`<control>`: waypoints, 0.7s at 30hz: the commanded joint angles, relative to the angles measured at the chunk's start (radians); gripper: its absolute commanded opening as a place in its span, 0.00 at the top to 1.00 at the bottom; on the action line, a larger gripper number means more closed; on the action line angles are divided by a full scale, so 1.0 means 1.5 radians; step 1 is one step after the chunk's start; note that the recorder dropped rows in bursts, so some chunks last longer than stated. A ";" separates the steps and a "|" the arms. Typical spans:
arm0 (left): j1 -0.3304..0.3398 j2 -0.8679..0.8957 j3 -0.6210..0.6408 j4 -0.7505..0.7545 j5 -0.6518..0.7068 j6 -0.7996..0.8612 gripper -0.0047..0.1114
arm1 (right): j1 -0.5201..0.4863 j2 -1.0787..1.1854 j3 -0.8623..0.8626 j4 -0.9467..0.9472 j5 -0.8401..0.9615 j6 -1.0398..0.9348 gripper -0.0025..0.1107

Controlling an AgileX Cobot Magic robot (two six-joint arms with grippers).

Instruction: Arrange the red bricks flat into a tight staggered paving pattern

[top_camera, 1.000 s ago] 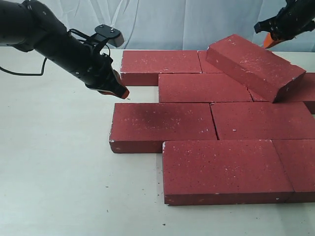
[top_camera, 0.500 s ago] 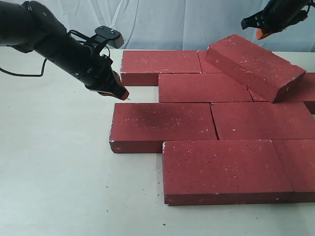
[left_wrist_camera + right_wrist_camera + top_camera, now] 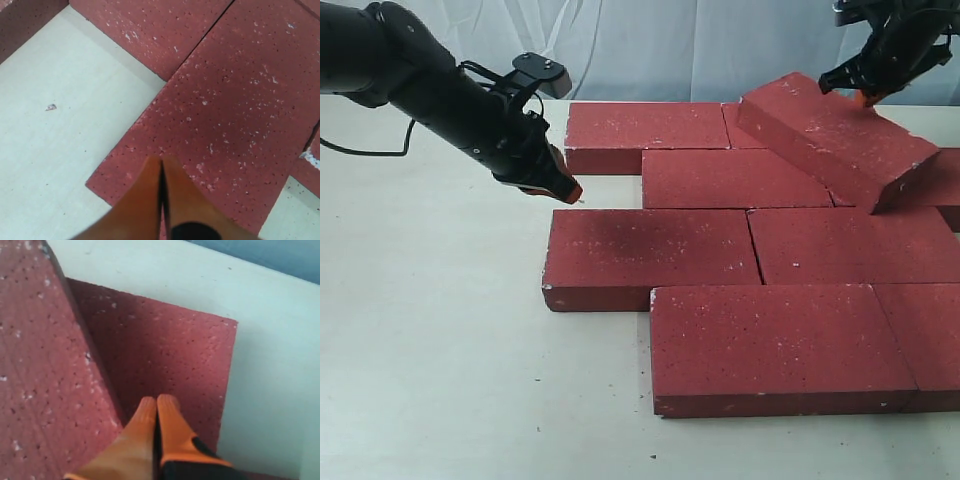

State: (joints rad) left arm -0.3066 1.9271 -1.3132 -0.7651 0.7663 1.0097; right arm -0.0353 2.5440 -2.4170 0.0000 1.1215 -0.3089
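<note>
Red bricks [image 3: 650,258]: eight flat, one tilted on top; left claw [image 3: 161,169] and right claw [image 3: 156,406] both pinched together

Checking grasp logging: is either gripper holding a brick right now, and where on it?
Nothing is held. The left gripper and right gripper are both shut empty, fingertips together; the tilted brick lies propped on other bricks, ungripped.

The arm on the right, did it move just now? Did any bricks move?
Yes. The right gripper, shut, swung a little to the left and then dropped toward the far edge of the tilted brick. It grabbed nothing. The tilted brick still leans on the flat bricks, it shifted slightly but they did not, and the left gripper stayed put, shut.
</note>
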 commanded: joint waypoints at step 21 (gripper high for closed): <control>0.010 0.051 -0.087 -0.083 -0.358 0.099 0.96 | 0.058 -0.214 0.120 -0.051 0.066 0.037 0.99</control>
State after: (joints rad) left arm -0.3016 1.9556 -1.3695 -0.8485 0.2257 1.1264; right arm 0.0817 2.2571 -2.3193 -0.0663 1.2176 -0.2637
